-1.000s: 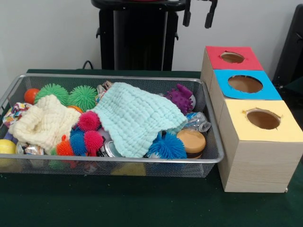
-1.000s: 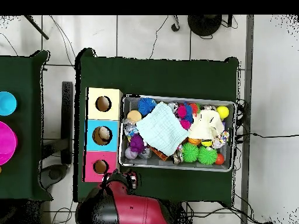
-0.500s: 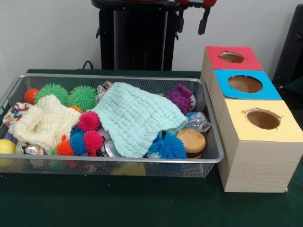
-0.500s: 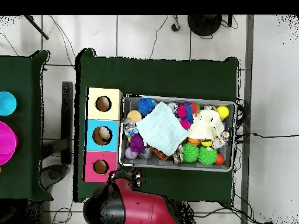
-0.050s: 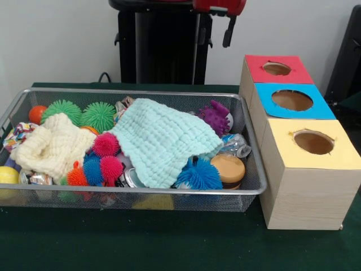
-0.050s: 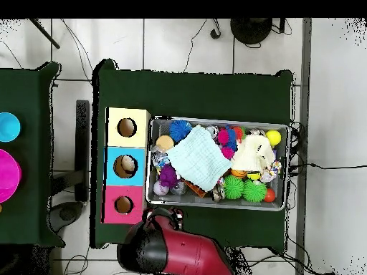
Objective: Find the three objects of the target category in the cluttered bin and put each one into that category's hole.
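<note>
Currently hovering high behind the wire bin (image 5: 248, 186), gripper (image 5: 213, 31) fingers parted and holding nothing; lying below and nearer, purple spiky toy (image 5: 215, 117) at far right beside the mint cloth (image 5: 161, 141).

A magenta disc (image 6: 8, 175) and a blue disc (image 6: 7, 127) are seen at the overhead frame's left edge.

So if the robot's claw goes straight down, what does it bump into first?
The gripper would probably hit the green table just outside the bin, by the purple spiky toy; depth is unclear, so maybe the rim.
</note>
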{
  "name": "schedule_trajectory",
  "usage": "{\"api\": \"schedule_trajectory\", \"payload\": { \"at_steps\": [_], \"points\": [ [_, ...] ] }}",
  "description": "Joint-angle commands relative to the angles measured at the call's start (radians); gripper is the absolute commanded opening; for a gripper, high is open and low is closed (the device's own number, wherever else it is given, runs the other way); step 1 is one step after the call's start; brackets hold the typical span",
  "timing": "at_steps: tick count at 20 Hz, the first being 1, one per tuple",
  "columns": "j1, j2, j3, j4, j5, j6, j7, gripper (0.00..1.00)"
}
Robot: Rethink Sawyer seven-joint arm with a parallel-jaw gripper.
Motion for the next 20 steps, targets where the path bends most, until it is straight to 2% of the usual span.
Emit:
{"api": "schedule_trajectory", "payload": {
  "at_steps": [1, 5, 7, 9, 15, 17, 20],
  "points": [
    [-0.012, 0.043, 0.066, -0.038, 0.018, 0.046, 0.149, 1.0],
    [0.045, 0.028, 0.014, -0.083, -0.01, 0.059, 0.156, 1.0],
    [0.043, 0.024, 0.019, -0.079, -0.012, -0.029, 0.162, 1.0],
    [0.011, 0.054, 0.049, -0.068, -0.009, -0.092, 0.159, 1.0],
    [-0.019, 0.139, 0.055, -0.065, -0.027, -0.24, 0.176, 1.0],
    [-0.005, 0.16, 0.027, -0.076, -0.027, -0.28, 0.186, 1.0],
    [0.024, 0.178, -0.03, -0.112, -0.013, -0.287, 0.18, 1.0]
  ]
}}
